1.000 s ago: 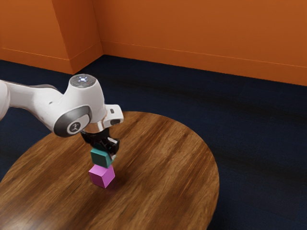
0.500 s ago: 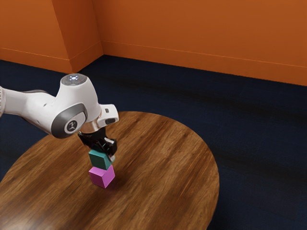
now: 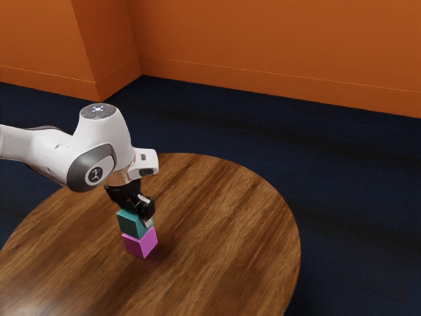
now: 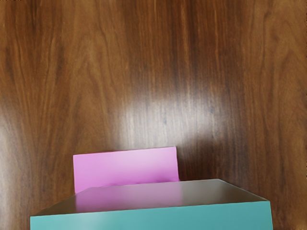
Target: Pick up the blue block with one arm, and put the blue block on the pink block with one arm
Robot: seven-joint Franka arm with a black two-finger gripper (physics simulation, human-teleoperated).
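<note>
Two blocks are one above the other near the middle of the round wooden bench [image 3: 223, 217]: the blue block [image 3: 129, 224], more teal than blue in this light, is held just above the pink block [image 3: 139, 243], a gap still between them. The upper block is turned a little against the lower one and set slightly toward the exterior view's left, so a strip of the pink top shows at the exterior view's right. The white arm [image 3: 66, 155] comes in from the exterior view's left and bends straight down over the blocks. Its black hand [image 3: 136, 209] is clenched on the blue block, one dark finger lying against the block's side toward the exterior view's right, the other hidden behind the block. In the wrist view the blue block [image 4: 151, 218] lies directly under the hand, its glossy side mirroring pink, and part of the pink block [image 4: 124, 167] juts out beyond it on the bench [image 4: 153, 72]. Dark blue floor [image 3: 329, 151] and orange walls [image 3: 263, 39] surround the bench
</note>
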